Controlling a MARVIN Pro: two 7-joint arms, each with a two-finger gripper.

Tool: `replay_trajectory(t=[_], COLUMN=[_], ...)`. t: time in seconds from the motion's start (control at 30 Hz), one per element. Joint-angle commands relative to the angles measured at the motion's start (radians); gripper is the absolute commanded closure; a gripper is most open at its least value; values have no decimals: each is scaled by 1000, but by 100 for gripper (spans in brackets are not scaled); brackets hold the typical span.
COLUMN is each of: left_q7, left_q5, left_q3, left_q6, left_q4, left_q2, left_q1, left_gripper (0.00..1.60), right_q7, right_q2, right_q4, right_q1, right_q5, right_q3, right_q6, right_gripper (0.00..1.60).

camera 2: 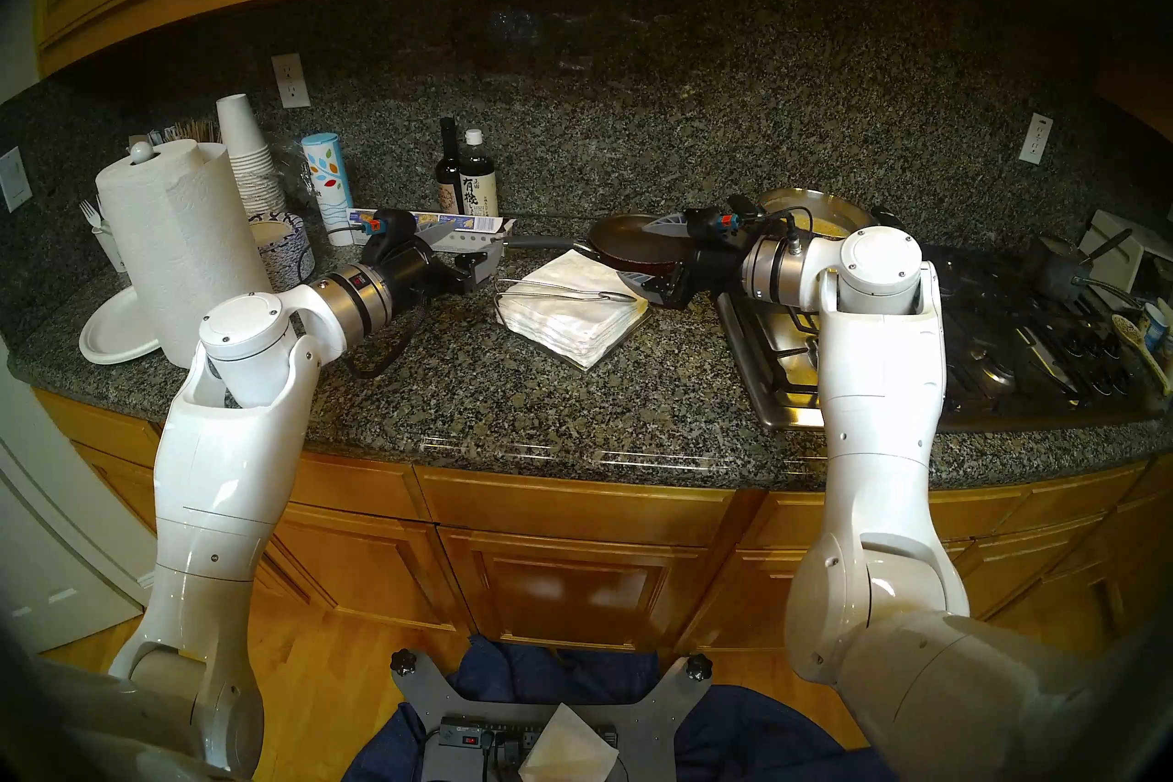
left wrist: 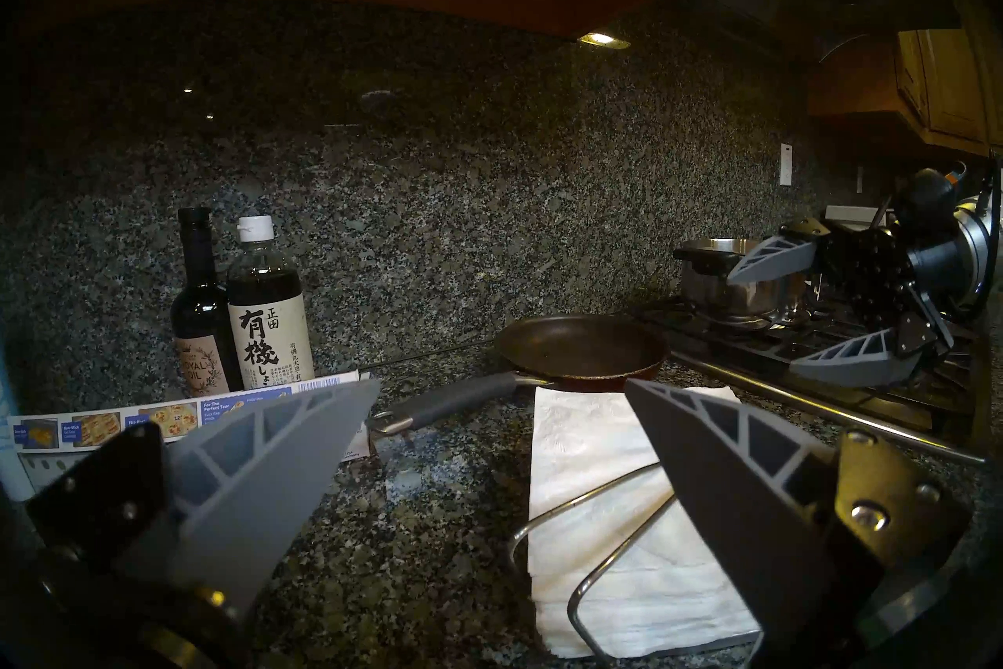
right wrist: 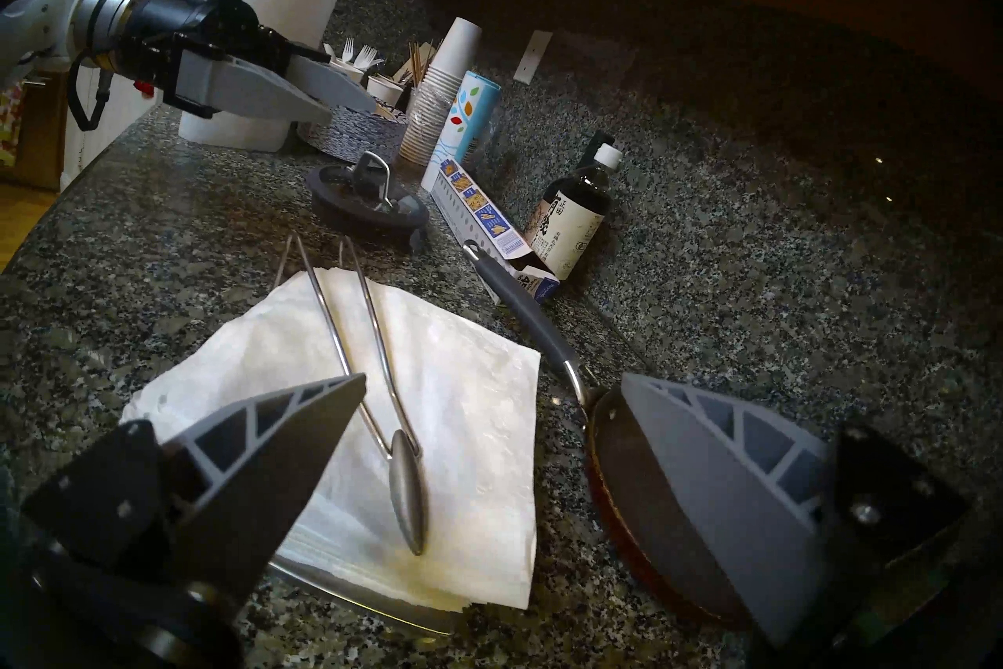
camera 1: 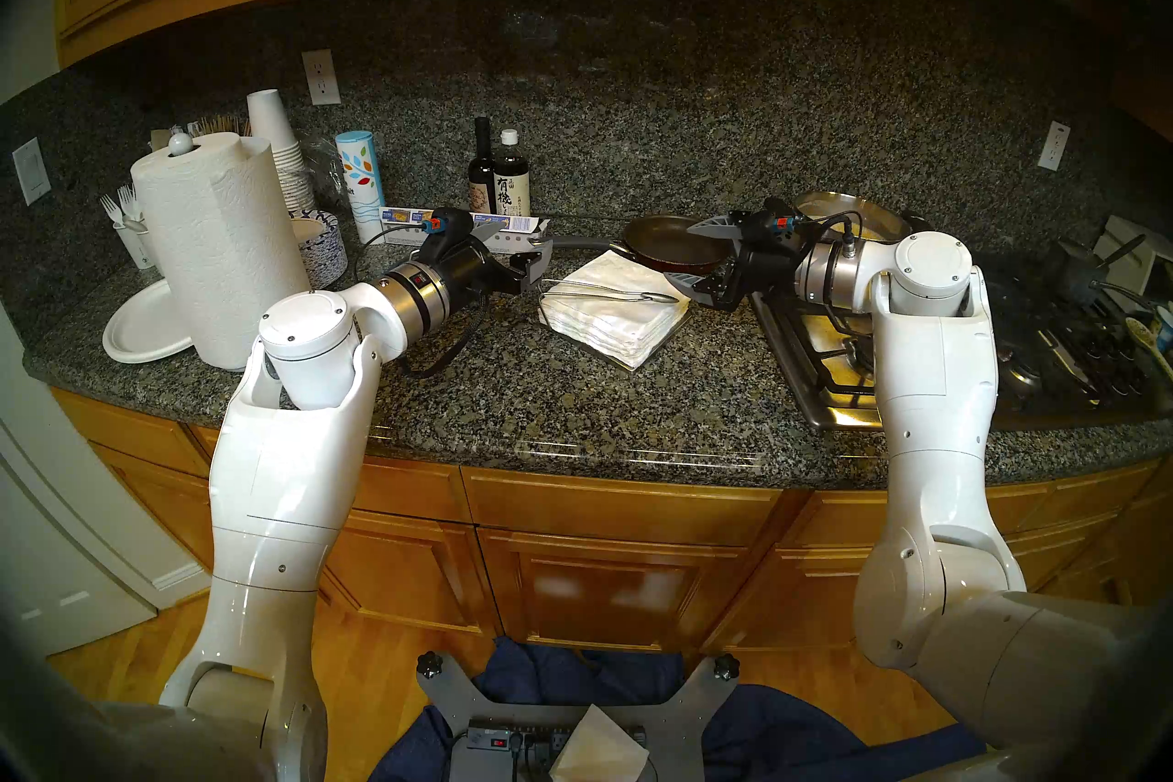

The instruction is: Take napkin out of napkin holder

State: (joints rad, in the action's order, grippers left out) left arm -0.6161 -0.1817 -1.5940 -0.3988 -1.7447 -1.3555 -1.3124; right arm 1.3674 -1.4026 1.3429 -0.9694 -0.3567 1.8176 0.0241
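The napkin holder's flat metal base plate lies mid-counter under a thick stack of white napkins. Its silver wire arm lies down on the top napkin, with the pointed bar pressing on it. My left gripper is open and empty just left of the stack, low over the counter. My right gripper is open and empty just right of the stack, by the frying pan. The wire arm and stack show in the left wrist view.
A paper towel roll, stacked cups, paper plates, two dark bottles and a foil box stand left and behind. The stove and a steel pot are at right. A loose white napkin lies on my base.
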Motion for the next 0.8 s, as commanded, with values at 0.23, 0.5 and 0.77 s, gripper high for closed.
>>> replay_trajectory(t=[0.23, 0.5, 0.77], left_q7=[-55, -67, -64], left_q5=[-29, -29, -24], left_q3=[7, 4, 3], left_q6=[-15, -21, -18], left_q4=[21, 23, 19], left_q2=[14, 23, 23], left_q1=[74, 70, 66], left_gripper=[0, 0, 0], right_q7=[49, 77, 66], right_q2=[37, 50, 46], right_q4=[9, -33, -102], right_q1=[60, 73, 98], right_q5=[-16, -28, -38], right_q3=[-26, -39, -46], right_q6=[58, 89, 76], right_gripper=[44, 64, 73])
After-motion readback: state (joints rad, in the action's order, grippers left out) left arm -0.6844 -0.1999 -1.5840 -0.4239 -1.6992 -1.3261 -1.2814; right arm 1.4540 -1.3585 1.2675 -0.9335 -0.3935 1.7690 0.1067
